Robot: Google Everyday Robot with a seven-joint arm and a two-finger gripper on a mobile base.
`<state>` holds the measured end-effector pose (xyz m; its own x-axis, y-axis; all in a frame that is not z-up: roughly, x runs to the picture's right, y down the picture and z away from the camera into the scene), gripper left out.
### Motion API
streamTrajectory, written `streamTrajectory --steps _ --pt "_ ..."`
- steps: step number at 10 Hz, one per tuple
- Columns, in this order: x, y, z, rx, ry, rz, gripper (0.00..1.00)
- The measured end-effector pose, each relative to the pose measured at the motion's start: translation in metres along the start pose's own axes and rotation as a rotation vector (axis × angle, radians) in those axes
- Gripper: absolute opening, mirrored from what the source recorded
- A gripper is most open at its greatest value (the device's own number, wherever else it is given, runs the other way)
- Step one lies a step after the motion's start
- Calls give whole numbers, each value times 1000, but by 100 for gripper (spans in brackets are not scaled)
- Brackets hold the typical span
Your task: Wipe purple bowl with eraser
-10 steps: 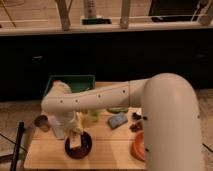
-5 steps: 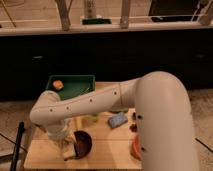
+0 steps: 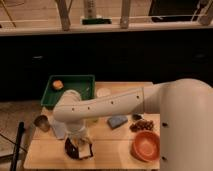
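one arm (image 3: 110, 105) bent down over the purple bowl (image 3: 70, 151)

one white arm reaches in from the robot's bulky body at the right edge of the view and runs leftward above the middle of the wooden surface (image 3: 115, 150). it drops slightly to a rounded elbow near the left edge. from that elbow the last link turns sharply downward, toward the front left corner. the hand (image 3: 79, 143) hangs at its end, pointing nearly straight down, right over the purple bowl.

the purple bowl sits near the front edge of the surface, close to the front left corner. it is dark and glossy, and the hand covers part of it. a pale block, the eraser (image 3: 86, 149), shows at the tip of the hand against the right part of the bowl. whether the hand is spread or pinching the eraser cannot be told from this view, since the wrist hides the tip.

a green tray (image 3: 80, 79) stands at the back left corner with a small orange piece (image 3: 58, 84) inside, by its left wall. a blue-grey pad (image 3: 117, 121) lies near the middle of the surface, just under the forearm. a brown heap (image 3: 143, 125) lies to the right of the pad. an orange bowl (image 3: 146, 146) rests by the front right corner, well apart from the purple bowl. a metal cup (image 3: 41, 122) stands at the left edge.
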<state>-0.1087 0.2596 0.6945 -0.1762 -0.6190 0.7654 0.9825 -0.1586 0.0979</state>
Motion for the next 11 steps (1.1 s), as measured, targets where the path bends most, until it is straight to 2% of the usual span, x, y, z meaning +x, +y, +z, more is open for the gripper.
streamTrajectory --steps 2,4,8,10,11 --pt "14 5 -5 2 18 10 0" --pt "25 -10 -13 0 37 -9 0" --pt "35 -67 -27 5 66 -121 0" --pt "32 -74 -33 13 80 -177 0" --pt "31 -73 -33 14 83 -183 0"
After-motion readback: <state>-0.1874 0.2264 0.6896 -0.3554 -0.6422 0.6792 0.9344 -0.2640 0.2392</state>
